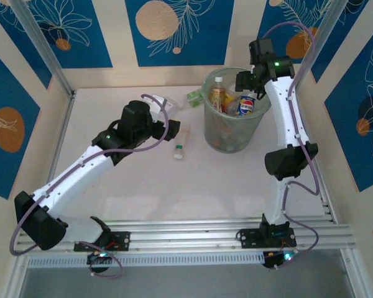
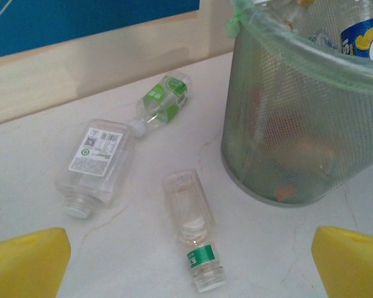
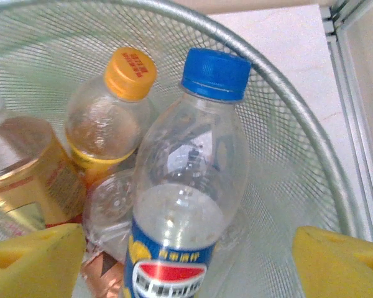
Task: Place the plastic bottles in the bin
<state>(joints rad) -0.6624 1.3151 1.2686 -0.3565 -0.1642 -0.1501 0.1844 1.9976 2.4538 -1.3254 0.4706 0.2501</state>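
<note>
While three plastic bottles (image 2: 96, 161) lie on the table (image 1: 112, 186) at eight to ten o'clock of the bin (image 1: 236, 139), the left gripper (image 2: 189, 264) hovers above them, pads spread wide, empty. Judged light, thin-walled and slick, the green-banded bottle (image 2: 189, 217) is best pinched across its mid-body; its band reads clearly from the left wrist, faintly from the top. At the bin's twelve o'clock, the right gripper (image 3: 188, 261) hangs with pads apart, clear of a blue-capped bottle (image 3: 193, 186) inside; the right wrist view adds an orange-capped neighbour (image 3: 112, 118).

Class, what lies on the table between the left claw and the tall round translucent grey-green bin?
One small clear plastic bottle with a green neck band lies there on its side, as the left wrist view shows.
</note>
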